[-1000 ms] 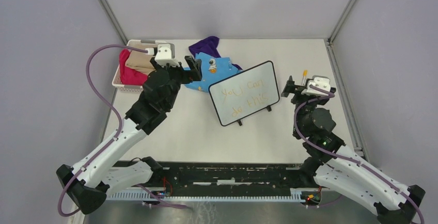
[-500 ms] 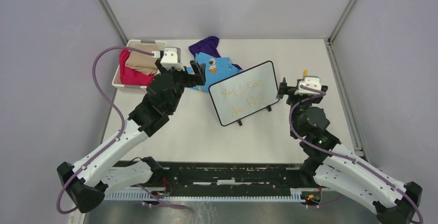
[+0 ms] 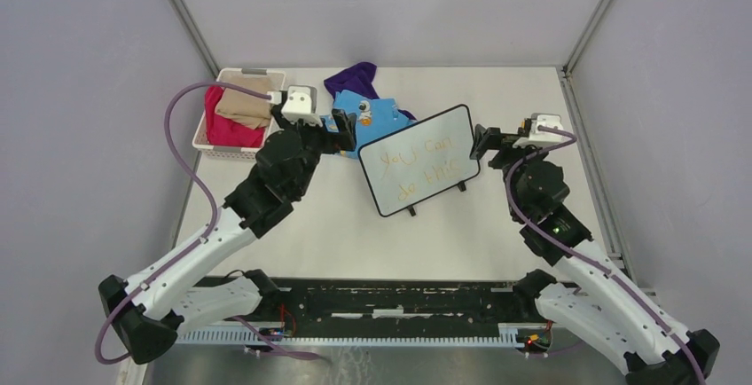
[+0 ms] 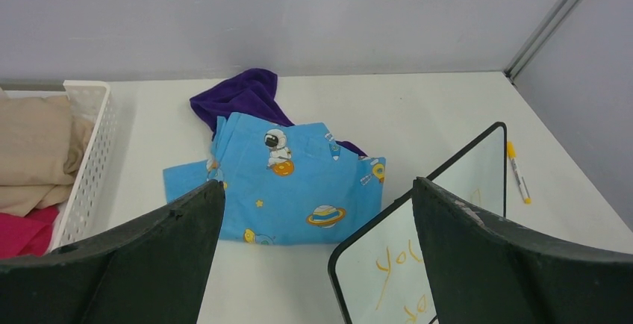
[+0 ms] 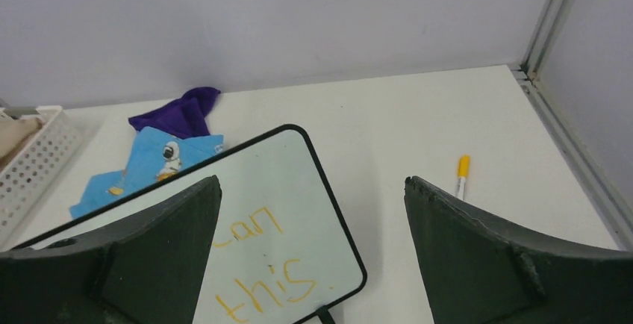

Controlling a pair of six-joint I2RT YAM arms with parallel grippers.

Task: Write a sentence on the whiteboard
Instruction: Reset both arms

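Note:
The whiteboard (image 3: 419,161) stands tilted on its little black feet in the middle of the table, black frame around a white face. The sentence (image 3: 417,168) is on it in thin orange-yellow writing: "you can" over "do this". My left gripper (image 3: 342,128) is open beside the board's upper left corner, apart from it; the left wrist view shows that corner (image 4: 478,178) past the empty gripper (image 4: 317,184). My right gripper (image 3: 487,142) is open just off the board's right edge, nothing between its fingers (image 5: 313,180). An orange-capped marker (image 5: 462,175) lies on the table to the board's right.
A blue space-print cloth (image 3: 372,112) and a purple cloth (image 3: 355,77) lie behind the board. A white basket (image 3: 232,77) with beige and red cloths stands at the back left. Grey walls close in the table on three sides.
My left gripper has moved right, closer to the board's upper left corner. The right gripper has shifted farther back and a little left along the board's right edge. The board has not moved.

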